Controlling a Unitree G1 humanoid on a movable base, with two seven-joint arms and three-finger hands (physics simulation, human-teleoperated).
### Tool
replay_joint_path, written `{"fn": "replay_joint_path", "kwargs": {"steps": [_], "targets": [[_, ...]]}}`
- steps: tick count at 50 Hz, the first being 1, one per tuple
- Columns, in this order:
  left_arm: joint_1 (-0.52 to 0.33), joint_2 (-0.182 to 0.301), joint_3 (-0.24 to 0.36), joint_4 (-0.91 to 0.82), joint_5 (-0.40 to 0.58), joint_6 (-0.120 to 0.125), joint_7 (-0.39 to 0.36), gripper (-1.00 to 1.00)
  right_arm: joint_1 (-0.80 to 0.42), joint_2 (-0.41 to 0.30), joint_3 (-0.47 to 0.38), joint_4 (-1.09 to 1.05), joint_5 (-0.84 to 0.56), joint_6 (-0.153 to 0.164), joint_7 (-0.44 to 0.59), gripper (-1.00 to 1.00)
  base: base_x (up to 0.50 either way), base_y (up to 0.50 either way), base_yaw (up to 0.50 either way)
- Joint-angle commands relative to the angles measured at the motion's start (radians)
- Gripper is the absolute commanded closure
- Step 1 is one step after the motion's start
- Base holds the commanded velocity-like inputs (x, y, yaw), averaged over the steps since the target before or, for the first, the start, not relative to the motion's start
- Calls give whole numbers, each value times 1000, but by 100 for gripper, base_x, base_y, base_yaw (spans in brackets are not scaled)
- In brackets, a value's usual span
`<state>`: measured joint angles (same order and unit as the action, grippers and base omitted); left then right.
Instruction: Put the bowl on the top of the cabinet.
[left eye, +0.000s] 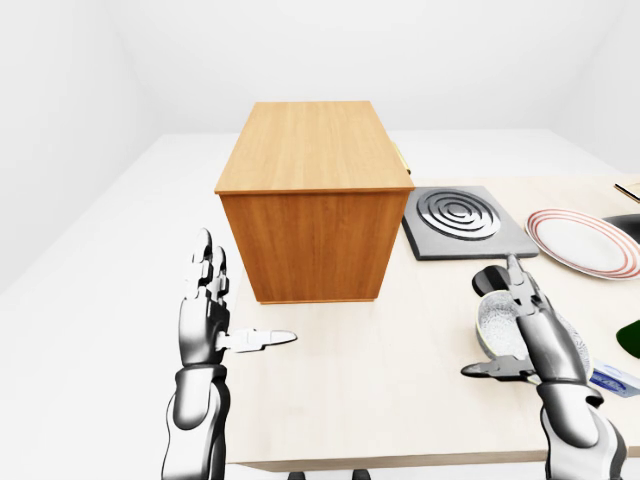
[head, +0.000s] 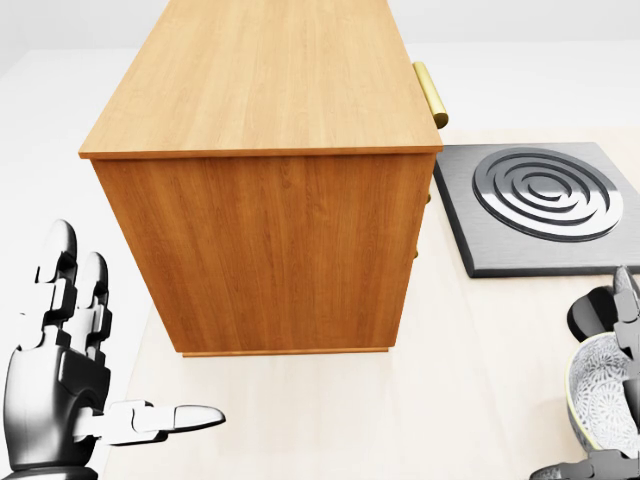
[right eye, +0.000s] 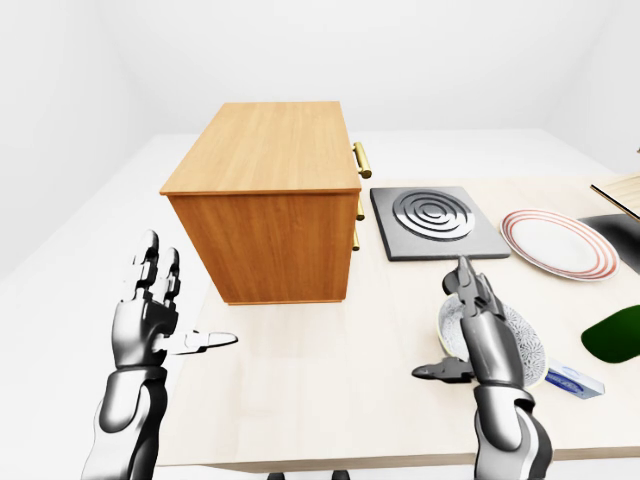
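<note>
The white patterned bowl sits on the light wooden table at the right of the left-eye view, upright, with its inside facing up. My right hand stands against it, fingers up along the rim and thumb out to the left below it. The fingers are open, not closed round the bowl. The wooden cabinet stands at the centre, and its flat top is bare. My left hand is open and empty, low at the left, below the cabinet's near corner.
A grey burner plate lies to the right of the cabinet, and a red-rimmed plate lies further right. A black object sits just above the bowl. A dark green thing and a small blue-white box are at the right edge.
</note>
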<state>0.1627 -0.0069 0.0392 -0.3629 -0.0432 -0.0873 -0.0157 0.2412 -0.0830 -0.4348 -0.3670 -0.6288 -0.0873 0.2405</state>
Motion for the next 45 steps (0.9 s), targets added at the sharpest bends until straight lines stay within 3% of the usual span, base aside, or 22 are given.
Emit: {"fn": "replay_joint_path", "kwargs": {"steps": [1,10,45], "targets": [[2,0,-2,4,2,0,0,-100,20,-7,-92,-18,-95,0,80,-100,0,0,0],[1,0,-1,2,1,0,-1,-100,26,-2,-118,-15,-133,0,121,-100,0,0,0],[-4,0,2,5,1,0,4,-100,66,-37,-110,189,-286,0,10,-100,0,0,0]]}}
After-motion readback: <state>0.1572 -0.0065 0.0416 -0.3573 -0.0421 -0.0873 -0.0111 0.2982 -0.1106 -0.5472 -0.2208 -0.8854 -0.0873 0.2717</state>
